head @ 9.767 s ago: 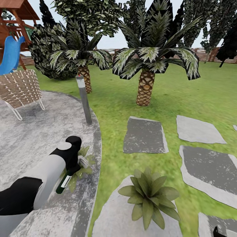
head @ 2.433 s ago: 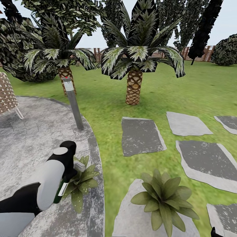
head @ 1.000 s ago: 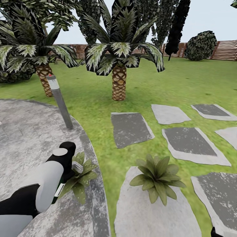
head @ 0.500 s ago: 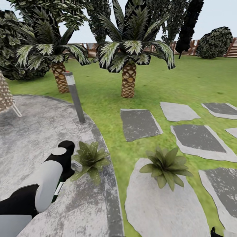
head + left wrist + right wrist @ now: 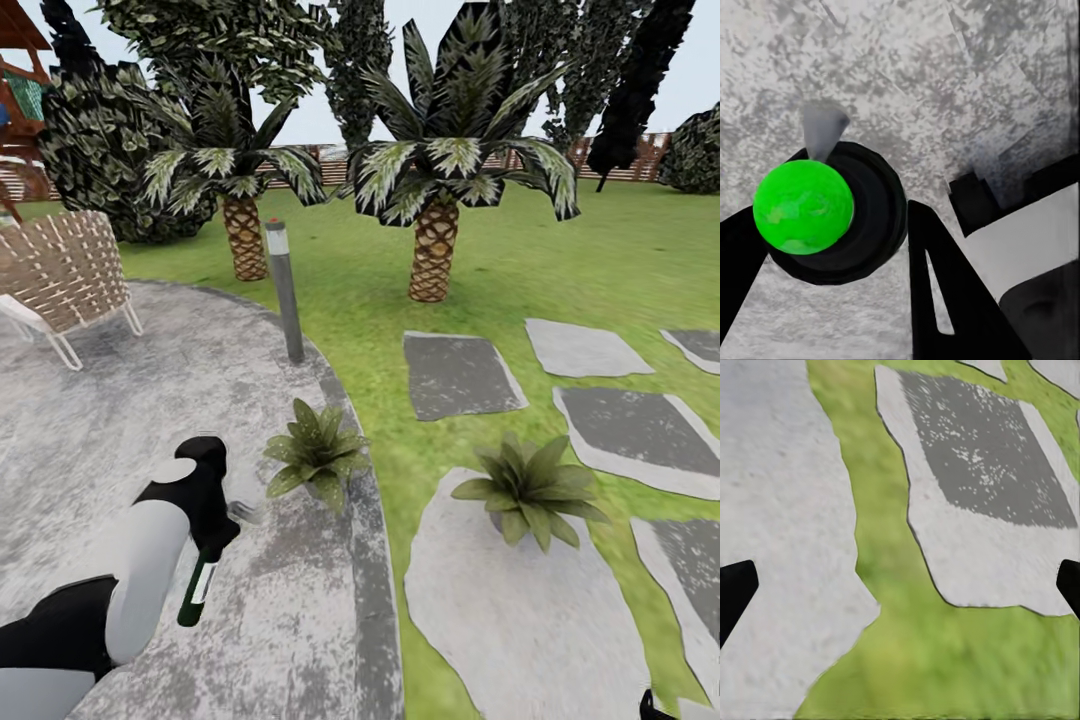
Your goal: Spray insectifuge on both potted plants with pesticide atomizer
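The pesticide atomizer [image 5: 197,592] is held clamped in the left gripper [image 5: 212,520], hanging with its base down above the paved patio [image 5: 120,400], near that patio's curved outer edge. In the left wrist view, the atomizer's bright green top [image 5: 832,214] is seen end-on between the black fingers [image 5: 945,300]. One potted plant [image 5: 315,452] stands at the patio's edge, just beside the gripper; the second potted plant [image 5: 528,488] stands on a pale stepping stone [image 5: 520,620] across a strip of lawn [image 5: 400,480]. For the spraying step, the nozzle should be turned toward the second rosette and swept over all its leaves, as the nearer is already speckled with spray. The right gripper's dark fingertips [image 5: 735,589] are spread apart, holding nothing, over stones and grass.
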You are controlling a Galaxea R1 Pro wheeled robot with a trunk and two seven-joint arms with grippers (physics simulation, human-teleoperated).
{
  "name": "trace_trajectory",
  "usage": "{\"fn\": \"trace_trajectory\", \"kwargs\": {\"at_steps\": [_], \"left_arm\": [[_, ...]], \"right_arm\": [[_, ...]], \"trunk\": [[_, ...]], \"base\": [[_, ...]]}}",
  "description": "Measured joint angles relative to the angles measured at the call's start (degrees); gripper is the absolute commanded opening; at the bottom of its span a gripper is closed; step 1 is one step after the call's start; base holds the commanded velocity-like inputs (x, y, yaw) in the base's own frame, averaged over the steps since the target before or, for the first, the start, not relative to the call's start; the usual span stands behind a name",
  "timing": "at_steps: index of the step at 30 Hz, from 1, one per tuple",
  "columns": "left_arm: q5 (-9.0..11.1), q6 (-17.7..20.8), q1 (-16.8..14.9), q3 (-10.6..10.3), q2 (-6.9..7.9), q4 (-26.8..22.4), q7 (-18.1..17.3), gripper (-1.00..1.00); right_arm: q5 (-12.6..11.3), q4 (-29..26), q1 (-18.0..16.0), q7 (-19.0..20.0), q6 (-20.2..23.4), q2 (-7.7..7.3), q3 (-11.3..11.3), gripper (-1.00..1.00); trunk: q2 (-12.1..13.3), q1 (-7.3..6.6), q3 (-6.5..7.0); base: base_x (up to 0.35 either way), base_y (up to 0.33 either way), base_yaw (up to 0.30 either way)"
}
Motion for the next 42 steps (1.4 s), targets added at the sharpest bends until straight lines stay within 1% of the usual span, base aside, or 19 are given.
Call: {"fn": "trace_trajectory", "kwargs": {"at_steps": [3, 5, 7, 9, 10, 12, 13, 14, 16, 17, 19, 21, 23, 26, 28, 32, 33, 39, 42], "left_arm": [[4.9, -0.5, 1.9, 0.0, -0.01, -0.2, 0.0, -1.0], [13.2, -4.6, 4.7, 0.1, -0.01, -1.3, 0.6, -1.0], [27.0, -15.6, 8.5, 0.1, 0.03, -2.6, 11.3, -1.0], [37.0, -25.4, 12.3, 0.0, 0.13, -2.7, 19.7, -1.0], [39.2, -28.9, 13.5, 0.0, 0.14, -2.5, 21.8, -1.0], [42.4, -40.0, 16.4, -0.1, 0.17, -2.3, 25.3, -1.0], [42.8, -44.0, 17.3, -0.1, 0.17, -2.2, 25.8, -1.0], [43.5, -51.5, 18.7, 0.0, 0.24, -2.1, 26.4, -1.0], [43.9, -55.3, 19.3, 0.0, 0.43, -2.1, 26.5, -1.0], [44.0, -56.0, 19.4, 0.0, 0.44, -1.9, 26.5, -1.0], [44.0, -57.0, 19.5, -0.1, 0.34, -0.8, 26.6, -1.0], [43.9, -57.4, 19.4, -0.5, 0.13, 0.7, 26.2, -1.0], [43.7, -57.5, 19.4, -0.6, -0.05, 1.3, 25.9, -1.0], [43.4, -57.6, 19.3, -1.3, -0.2, 1.6, 24.8, -1.0], [43.3, -57.6, 19.3, -2.9, -0.08, 1.6, 23.1, -1.0], [43.3, -57.5, 19.2, -4.3, 0.05, 1.6, 22.3, -1.0], [43.3, -57.6, 19.3, -4.5, 0.13, 1.6, 22.3, -1.0], [43.2, -62.4, 19.5, -4.6, 0.18, 1.6, 23.3, -1.0], [43.2, -64.2, 19.6, -4.5, 0.03, 1.7, 25.1, -1.0]], "right_arm": [[0.0, 0.1, 0.0, 0.1, 0.0, 0.49, 0.0, 1.0], [0.1, 0.0, 0.0, 0.2, 0.1, 1.42, 0.2, 1.0], [0.2, -0.2, 0.0, 0.3, 0.1, 2.05, 3.0, 1.0], [1.1, -1.3, 0.0, 2.3, 0.1, 2.19, 8.8, 1.0], [1.4, -2.2, 0.0, 4.0, 0.2, 2.19, 10.6, 1.0], [1.9, -6.3, 0.0, 11.8, 0.2, 2.13, 14.1, 1.0], [1.9, -7.6, 0.0, 15.0, 0.3, 2.06, 14.5, 1.0], [2.5, -10.3, 0.0, 22.8, 0.3, 1.9, 15.2, 1.0], [2.8, -14.1, 0.0, 31.0, 0.7, 1.79, 15.4, 1.0], [3.8, -15.8, 0.0, 34.0, 1.2, 1.77, 15.4, 1.0], [9.4, -20.2, -0.1, 40.8, 3.2, 1.74, 15.4, 1.0], [17.0, -25.5, -0.2, 48.9, 6.0, 1.9, 15.3, 1.0], [19.6, -28.9, -0.3, 54.6, 6.9, 2.07, 15.3, 1.0], [21.1, -35.6, -0.4, 65.5, 8.2, 2.88, 15.3, 1.0], [21.2, -36.9, -0.4, 68.4, 8.8, 3.79, 15.3, 1.0], [21.3, -37.4, -0.4, 69.8, 9.1, 5.65, 15.3, 1.0], [21.4, -37.5, -0.4, 70.1, 9.1, 6.68, 15.4, -1.0], [21.8, -37.9, -0.4, 72.1, 9.2, 12.57, 15.4, -1.0], [22.8, -39.0, -0.4, 73.4, 9.2, 16.47, 16.0, -1.0]], "trunk": [[0.0, 0.0, 0.01], [0.0, 0.0, 0.01], [0.0, -0.02, 0.01], [0.0, -0.03, 0.01], [0.0, -0.03, 0.02], [0.0, -0.03, 0.01], [0.0, -0.04, 0.02], [0.0, -0.03, 0.02], [0.0, -0.04, 0.02], [0.0, -0.04, 0.02], [0.0, -0.04, 0.02], [0.0, -0.04, 0.02], [0.0, -0.04, 0.02], [0.0, -0.04, 0.02], [0.0, -0.04, 0.02], [0.0, -0.04, 0.02], [0.0, -0.04, 0.02], [0.0, -0.04, 0.02], [0.0, -0.04, 0.02]], "base": [[-0.326, 0.0, 0.028], [-0.276, 0.0, 0.005], [-0.097, 0.0, 0.001], [-0.028, 0.0, 0.0], [-0.011, 0.0, 0.0], [-0.005, 0.0, 0.0], [-0.001, 0.0, 0.0], [0.0, 0.0, 0.0], [0.0, 0.0, 0.0], [0.0, 0.0, 0.0], [0.0, 0.0, 0.0], [0.0, 0.0, 0.0], [0.0, 0.0, 0.0], [0.0, 0.0, 0.0], [0.0, 0.0, 0.0], [0.0, 0.0, 0.0], [0.0, 0.0, 0.0], [0.0, 0.0, 0.0], [0.0, 0.0, 0.0]]}}
